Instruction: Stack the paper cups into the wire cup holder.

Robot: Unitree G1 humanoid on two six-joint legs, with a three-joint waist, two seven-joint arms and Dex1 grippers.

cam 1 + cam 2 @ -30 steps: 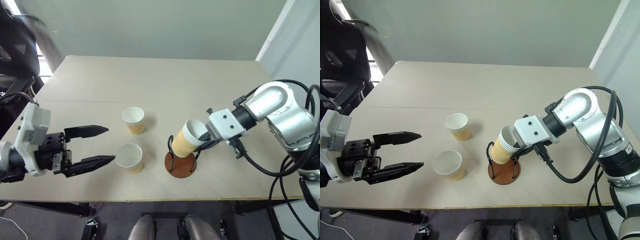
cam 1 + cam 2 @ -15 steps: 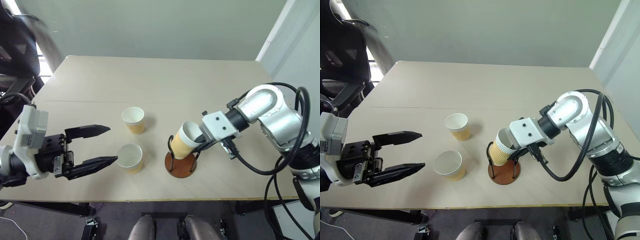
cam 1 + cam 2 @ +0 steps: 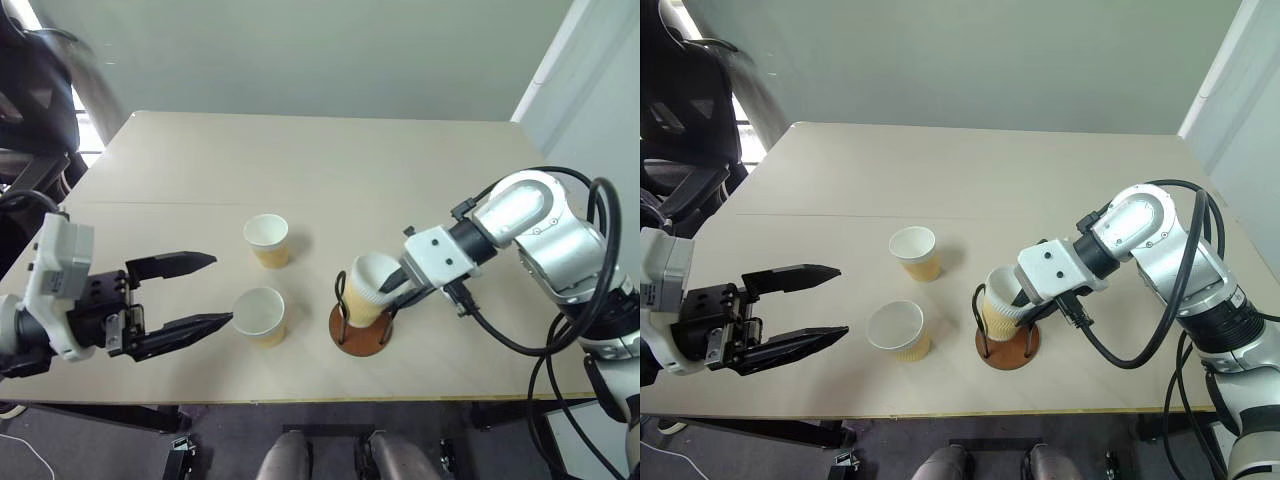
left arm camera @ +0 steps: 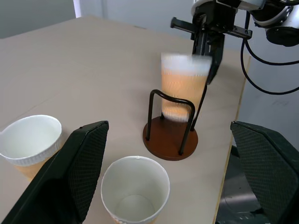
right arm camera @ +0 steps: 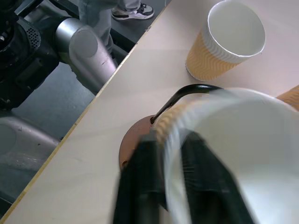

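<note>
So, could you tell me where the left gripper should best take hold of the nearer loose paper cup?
Probably by the wall just under the rolled rim of the nearer loose cup, coming level from the robot's left, where the left gripper waits, jaws open. The cup stands upright and tapers downward, so a high grip should slip least. The farther cup stands apart.

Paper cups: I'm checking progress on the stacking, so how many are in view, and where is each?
3. One paper cup stands in the wire cup holder by the right gripper. Two stand free on the table: the far cup and the near cup.
</note>
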